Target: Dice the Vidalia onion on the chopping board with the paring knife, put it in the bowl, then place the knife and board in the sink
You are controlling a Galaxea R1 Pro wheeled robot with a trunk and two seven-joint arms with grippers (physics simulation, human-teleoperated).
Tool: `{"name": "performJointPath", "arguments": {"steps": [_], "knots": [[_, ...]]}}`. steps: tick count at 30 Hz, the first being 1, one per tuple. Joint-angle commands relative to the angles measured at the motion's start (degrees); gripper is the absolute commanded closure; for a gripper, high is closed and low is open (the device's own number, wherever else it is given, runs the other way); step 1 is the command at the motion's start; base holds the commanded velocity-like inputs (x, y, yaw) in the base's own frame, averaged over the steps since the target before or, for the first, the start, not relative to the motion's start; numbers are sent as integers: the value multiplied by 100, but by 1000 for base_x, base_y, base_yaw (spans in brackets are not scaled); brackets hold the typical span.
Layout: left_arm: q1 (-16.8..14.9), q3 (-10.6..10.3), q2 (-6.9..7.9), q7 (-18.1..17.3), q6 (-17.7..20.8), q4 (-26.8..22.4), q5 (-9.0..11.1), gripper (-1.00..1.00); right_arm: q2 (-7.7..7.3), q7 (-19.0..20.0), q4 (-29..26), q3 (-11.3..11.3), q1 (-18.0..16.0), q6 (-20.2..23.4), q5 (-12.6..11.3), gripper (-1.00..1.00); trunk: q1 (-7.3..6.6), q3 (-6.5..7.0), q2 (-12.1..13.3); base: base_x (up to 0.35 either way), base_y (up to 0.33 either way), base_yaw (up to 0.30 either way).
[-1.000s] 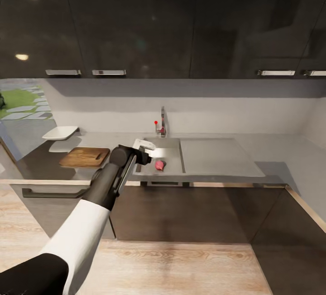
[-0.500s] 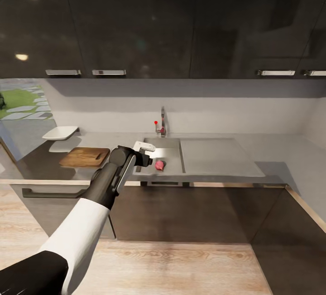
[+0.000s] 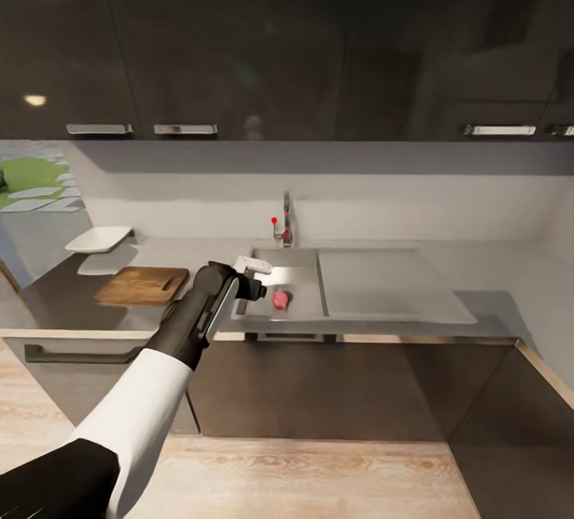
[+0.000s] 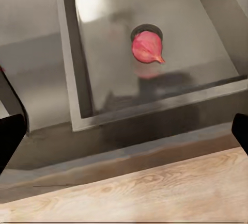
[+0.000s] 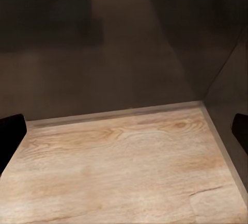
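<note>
our whole view has shifted over the last second: the head camera has moved, so the worktop (image 3: 96, 296) and sink (image 3: 307, 260) sit a little differently in frame, and we read that as the robot settling in, not the things moving. against the basin, our left gripper (image 3: 253, 266) has stayed close to the same spot at the sink's near-left corner, above the rim. we judge the reach for the onion is set up but the descent not yet made.

by count, largest first: one worktop; one sink, with one tap (image 3: 285, 220) at its back edge and one drainboard (image 3: 383, 280) on its right; one chopping board (image 3: 142, 285) near the worktop's front edge, left of the sink; one bowl (image 3: 99, 239) behind the board toward the back left; one vidalia onion (image 4: 147, 47), lying on the basin floor right at the drain hole (image 4: 147, 28). we cannot make out the paring knife.

in the left wrist view the left fingers stand spread wide, nothing between them, the onion well beyond. the right gripper (image 5: 124, 131) is likewise spread and bare, over the wood floor (image 5: 119, 167).
</note>
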Motion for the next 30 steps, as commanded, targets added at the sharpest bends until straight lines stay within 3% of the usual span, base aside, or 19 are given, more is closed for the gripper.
{"name": "performJointPath", "arguments": {"steps": [1, 6, 9, 10, 12, 16, 21, 25, 30], "knots": [[-6, -8, 0, 27, 24, 13, 7, -100, -1, -18, 0, 49, -4, -12, -31, -100, 6, -12, -12, 307, 0, 0], [-6, -13, 1, 31, 21, 70, 7, -100, 3, -23, 5, 49, -4, 190, -31, -100, 6, -12, -12, 309, -14, 0], [-6, -11, 1, 32, 20, 143, 7, -100, 1, 0, 8, 49, -4, 1032, -31, -100, 6, -12, -12, 310, -68, 0], [-6, -15, -3, 30, 20, 178, 7, -100, -4, 30, 9, 49, -4, 1857, -30, -100, 6, -12, -12, 310, -90, 0], [-6, -16, -5, 27, 20, 208, 7, -100, -11, 41, 9, 49, -4, 2271, -26, -100, 6, -12, -12, 310, -94, 0], [-6, -24, -21, 24, 12, 302, 20, -100, -35, 48, 18, 49, 14, 2682, -23, -100, 6, -12, -12, 308, -115, 0], [-6, -25, -25, 29, 11, 312, 29, -100, -43, 24, 18, 49, 29, 2750, -22, -100, 6, -12, -12, 256, -147, 0], [-4, -26, -26, 31, 14, 318, 32, -100, -43, 9, 19, 49, 35, 2789, -22, -100, 6, -12, -12, 87, -60, 0], [12, -26, -29, 32, 19, 435, 45, -100, -55, 28, 18, 47, 37, 3196, -22, -100, 6, -12, -12, 12, -8, 0]]}}
